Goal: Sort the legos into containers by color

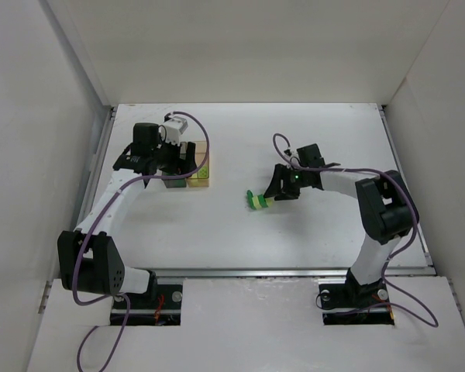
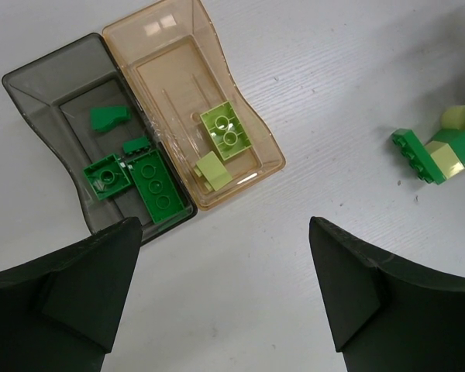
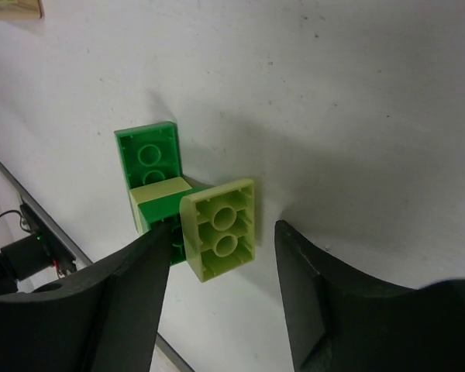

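The smoky grey container (image 2: 43, 93) holds several dark green legos (image 2: 156, 186). Joined to it, the amber container (image 2: 170, 46) holds two pale yellow-green legos (image 2: 226, 132). My left gripper (image 2: 221, 287) is open and empty, hovering above the containers (image 1: 203, 178). A small stuck-together cluster of dark green and pale legos (image 1: 257, 200) lies mid-table and shows at the right of the left wrist view (image 2: 442, 151). My right gripper (image 3: 225, 232) is open, its fingers on either side of the cluster's pale brick (image 3: 221, 229), beside a dark green brick (image 3: 149, 153).
White walls enclose the table on three sides. The left arm (image 1: 108, 201) arcs along the left edge and the right arm (image 1: 380, 209) along the right. A metal rail (image 1: 294, 271) runs along the near edge.
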Controlling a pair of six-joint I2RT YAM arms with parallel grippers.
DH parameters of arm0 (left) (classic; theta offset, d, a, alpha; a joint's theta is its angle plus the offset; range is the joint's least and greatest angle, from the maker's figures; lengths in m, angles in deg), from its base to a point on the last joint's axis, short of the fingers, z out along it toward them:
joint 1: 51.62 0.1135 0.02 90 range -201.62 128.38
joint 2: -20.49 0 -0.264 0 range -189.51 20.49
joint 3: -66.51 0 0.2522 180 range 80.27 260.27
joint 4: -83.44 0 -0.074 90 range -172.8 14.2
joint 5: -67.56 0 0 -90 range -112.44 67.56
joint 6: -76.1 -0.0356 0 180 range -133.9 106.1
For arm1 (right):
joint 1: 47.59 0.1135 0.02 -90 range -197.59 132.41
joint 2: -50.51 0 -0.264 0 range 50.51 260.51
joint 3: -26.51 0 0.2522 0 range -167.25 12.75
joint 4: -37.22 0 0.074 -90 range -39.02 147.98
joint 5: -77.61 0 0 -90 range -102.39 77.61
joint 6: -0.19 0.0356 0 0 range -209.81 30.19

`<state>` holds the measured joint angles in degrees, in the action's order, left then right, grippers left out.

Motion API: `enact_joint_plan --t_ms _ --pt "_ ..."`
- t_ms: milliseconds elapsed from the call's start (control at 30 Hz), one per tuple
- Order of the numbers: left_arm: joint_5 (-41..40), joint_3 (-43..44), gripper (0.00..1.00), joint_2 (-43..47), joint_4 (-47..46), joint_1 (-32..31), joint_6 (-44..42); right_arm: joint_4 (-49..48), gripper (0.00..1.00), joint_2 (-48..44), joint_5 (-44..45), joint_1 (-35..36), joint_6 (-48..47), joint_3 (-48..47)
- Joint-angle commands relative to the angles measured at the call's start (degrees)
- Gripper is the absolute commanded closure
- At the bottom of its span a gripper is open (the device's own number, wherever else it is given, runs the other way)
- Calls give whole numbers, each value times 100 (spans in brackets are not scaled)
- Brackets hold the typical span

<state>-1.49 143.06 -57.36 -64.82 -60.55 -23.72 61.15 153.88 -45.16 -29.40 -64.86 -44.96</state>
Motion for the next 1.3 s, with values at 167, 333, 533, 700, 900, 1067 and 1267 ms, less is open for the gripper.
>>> enact_joint_plan --t_ms 167,333,533,700,900,1067,1267 --pt "-38 199 14 111 66 -21 77 -130 68 201 113 158 -140 14" --pt "75 199 15 111 66 -21 77 -130 89 8 166 211 -87 14" --pt "541 146 18 111 250 -205 -554 -130 100 -282 166 386 -35 -38" --pt "1235 85 12 -2 759 -943 -2255 -130 100 -397 219 448 98 -38" --pt "1166 -29 15 -231 1076 -2076 -4165 -130 100 -475 219 501 98 -91" --pt "1429 -590 14 67 577 -2210 -6369 -130 100 -871 149 501 98 -29" --pt "1640 -1269 11 209 -242 -2262 -8313 -130 100 -986 -212 501 -131 -29"
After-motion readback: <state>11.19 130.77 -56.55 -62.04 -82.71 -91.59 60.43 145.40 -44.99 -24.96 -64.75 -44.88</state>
